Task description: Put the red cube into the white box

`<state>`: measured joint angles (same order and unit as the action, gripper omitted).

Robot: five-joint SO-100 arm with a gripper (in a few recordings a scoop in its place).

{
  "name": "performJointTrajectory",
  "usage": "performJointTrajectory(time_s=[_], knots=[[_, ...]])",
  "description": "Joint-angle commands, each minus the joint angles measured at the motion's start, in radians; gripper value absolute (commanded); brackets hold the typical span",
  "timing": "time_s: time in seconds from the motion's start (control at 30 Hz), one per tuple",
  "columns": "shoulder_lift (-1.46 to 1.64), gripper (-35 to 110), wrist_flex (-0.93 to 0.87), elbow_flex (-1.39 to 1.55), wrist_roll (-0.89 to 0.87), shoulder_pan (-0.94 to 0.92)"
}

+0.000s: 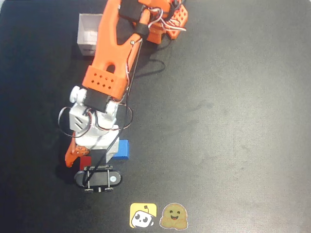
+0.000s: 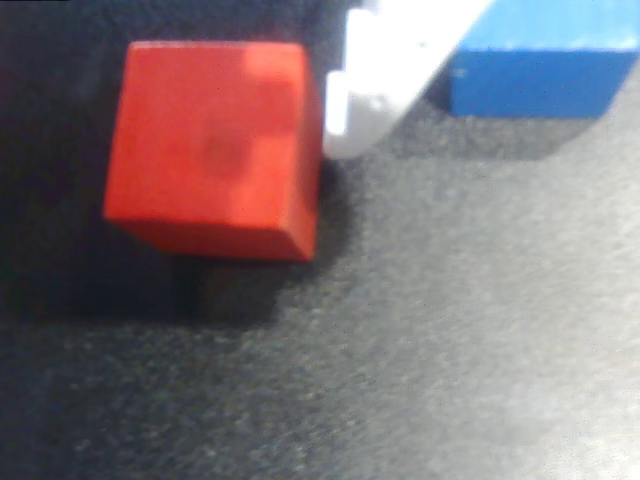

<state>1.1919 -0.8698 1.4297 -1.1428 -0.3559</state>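
Wrist view puts the red cube (image 2: pixel 213 148) on the black mat (image 2: pixel 420 380), touching the white finger (image 2: pixel 385 85) on its right, with the blue cube (image 2: pixel 540 65) beyond; the gripper is part open, so seat the cube squarely between both fingers before squeezing. Overhead alone shows the white box (image 1: pixel 89 35), well apart at upper left.

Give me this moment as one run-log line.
stage: grasp approach | tool: down at red cube, white finger beside it, gripper part open | blue cube: adjacent | white box: far end, cube not inside
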Motion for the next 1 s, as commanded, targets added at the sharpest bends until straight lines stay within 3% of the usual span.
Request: performJointTrajectory(time_s=[0.0, 0.37, 0.7, 0.97], knots=[[0.005, 26, 0.028, -0.020, -0.005, 0.011], [-0.046, 26, 0.043, -0.008, -0.009, 0.012], [-0.078, 25, 0.175, 0.095, -0.009, 0.011], [-0.067, 5, 0.187, 0.120, -0.006, -0.003]])
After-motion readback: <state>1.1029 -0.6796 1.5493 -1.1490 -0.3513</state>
